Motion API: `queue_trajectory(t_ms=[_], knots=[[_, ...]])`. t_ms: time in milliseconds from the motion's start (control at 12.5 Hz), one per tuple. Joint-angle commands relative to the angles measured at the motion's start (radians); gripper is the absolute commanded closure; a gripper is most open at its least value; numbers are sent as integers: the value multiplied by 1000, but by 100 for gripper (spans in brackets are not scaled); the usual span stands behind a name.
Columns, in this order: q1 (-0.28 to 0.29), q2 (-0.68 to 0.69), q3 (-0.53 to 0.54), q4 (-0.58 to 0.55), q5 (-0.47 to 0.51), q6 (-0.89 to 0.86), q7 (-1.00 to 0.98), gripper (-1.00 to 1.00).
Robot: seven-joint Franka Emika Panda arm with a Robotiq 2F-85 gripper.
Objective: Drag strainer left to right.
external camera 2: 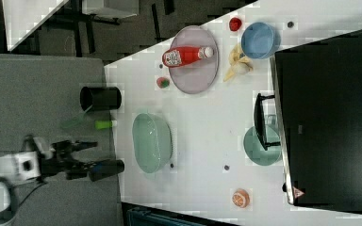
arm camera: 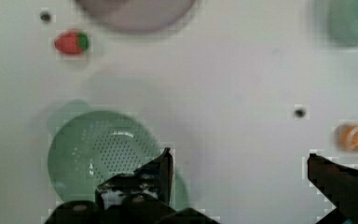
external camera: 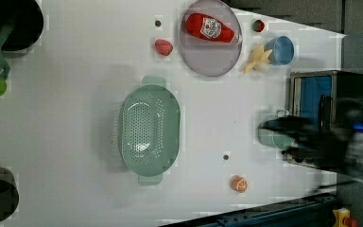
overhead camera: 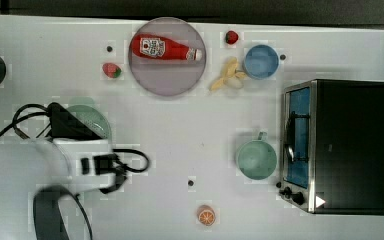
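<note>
The strainer [external camera: 149, 127], a pale mint-green oval colander with a dotted base, rests on the white table [external camera: 75, 118]. It lies toward the top view's left, where my arm [overhead camera: 45, 160] covers most of the strainer [overhead camera: 99, 123]. In the right view the strainer [external camera 2: 152, 141] stands clear of the arm [external camera 2: 52, 162]. In the wrist view my gripper [arm camera: 238, 156] hangs open well above the table with nothing between its fingers. One finger [arm camera: 161, 168] overlaps the edge of the strainer [arm camera: 98, 149]; the other finger [arm camera: 335, 179] is over bare table.
A green mug [overhead camera: 256, 159] stands in front of a toaster oven [overhead camera: 340, 145] at the top view's right. Further back are a purple plate [overhead camera: 167, 80] carrying a ketchup bottle [overhead camera: 162, 48], a banana [overhead camera: 227, 75] and a blue bowl [overhead camera: 261, 61]. An orange slice [overhead camera: 206, 215] and a strawberry [overhead camera: 111, 70] lie loose.
</note>
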Motion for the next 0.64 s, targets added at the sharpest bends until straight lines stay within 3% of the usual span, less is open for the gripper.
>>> queue_trajectory(t_ms=[80,640], knots=[[-7,68,105,9,-17,97,295,-100],[-1,437,143,9,-25,379,808,-100]])
